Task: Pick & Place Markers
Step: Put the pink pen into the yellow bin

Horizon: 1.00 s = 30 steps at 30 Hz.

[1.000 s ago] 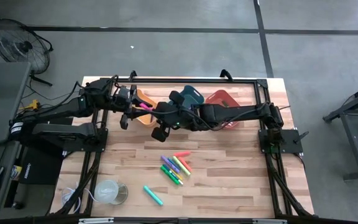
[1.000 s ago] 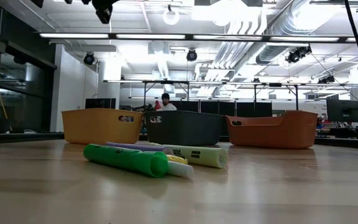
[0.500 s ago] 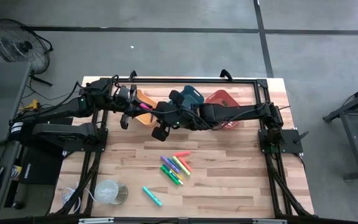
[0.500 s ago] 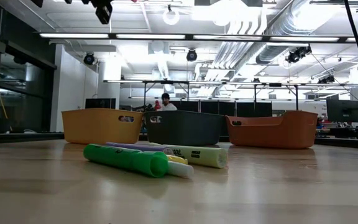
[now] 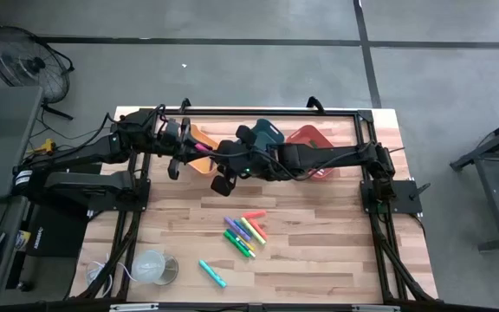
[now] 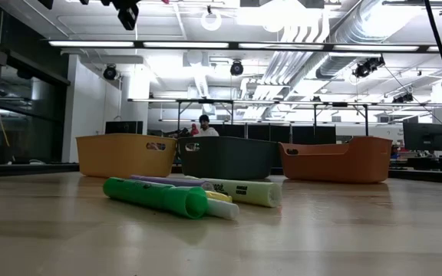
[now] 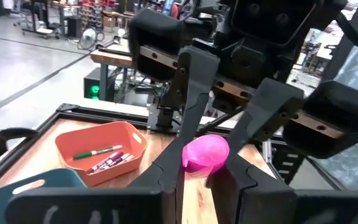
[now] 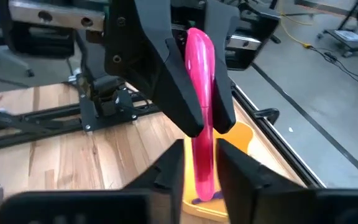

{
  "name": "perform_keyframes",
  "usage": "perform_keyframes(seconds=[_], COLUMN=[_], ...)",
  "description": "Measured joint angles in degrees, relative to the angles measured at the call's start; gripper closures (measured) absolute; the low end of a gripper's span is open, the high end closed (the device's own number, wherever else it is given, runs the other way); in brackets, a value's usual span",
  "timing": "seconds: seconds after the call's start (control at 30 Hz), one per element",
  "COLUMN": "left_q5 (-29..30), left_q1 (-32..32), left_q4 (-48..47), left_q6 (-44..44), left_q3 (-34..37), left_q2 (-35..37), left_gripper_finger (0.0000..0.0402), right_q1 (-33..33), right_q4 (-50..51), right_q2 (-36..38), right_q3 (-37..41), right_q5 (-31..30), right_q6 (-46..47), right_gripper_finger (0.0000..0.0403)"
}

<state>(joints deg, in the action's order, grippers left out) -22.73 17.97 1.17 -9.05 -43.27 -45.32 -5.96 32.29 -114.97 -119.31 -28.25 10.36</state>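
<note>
Mid-air handoff above orange bin (image 5: 199, 149): left gripper (image 7: 194, 180) clamps pink marker (image 8: 201, 106); right gripper (image 8: 199, 163) loosening, still touching. Right should release fully before left withdraws.

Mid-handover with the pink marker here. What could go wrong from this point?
1. The left end effector grips the pink marker near one end only, while the right end effector stands slightly open around it. The marker may tilt or slip free.
2. The handover hangs near the yellow bin's rim, so a dropped marker might land on the table instead.
3. The fingers interleave closely, so pulling away could knock the marker.
</note>
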Motion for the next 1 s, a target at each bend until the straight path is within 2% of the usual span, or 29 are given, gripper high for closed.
perform_keyframes(seconds=[0.13,0.27,0.5,0.7,1.0], left_q5=[0.25,3.67,16.23,26.70,29.68], left_q1=[0.03,0.02,0.07,0.07,0.19], left_q4=[-0.08,-2.59,-12.47,-21.05,-28.18], left_q6=[0.25,1.68,1.14,-5.27,-7.39], left_q3=[0.00,-0.02,-0.02,-0.11,-0.11], left_q2=[0.02,0.02,0.04,-2.60,-10.99], left_gripper_finger=[0.0356,0.0356,0.0356,0.0356,0.0356], right_q1=[-0.04,-0.02,-0.01,0.00,0.00], right_q4=[2.40,6.25,19.56,29.60,31.78], right_q2=[0.63,2.93,6.44,6.77,6.75], right_q3=[0.02,0.02,0.02,0.19,1.07], right_q5=[-3.35,-7.12,-12.00,-12.35,-10.96], right_q6=[1.44,2.73,11.59,19.05,22.54], right_gripper_finger=[0.0270,0.0243,0.0237,0.0236,0.0236])
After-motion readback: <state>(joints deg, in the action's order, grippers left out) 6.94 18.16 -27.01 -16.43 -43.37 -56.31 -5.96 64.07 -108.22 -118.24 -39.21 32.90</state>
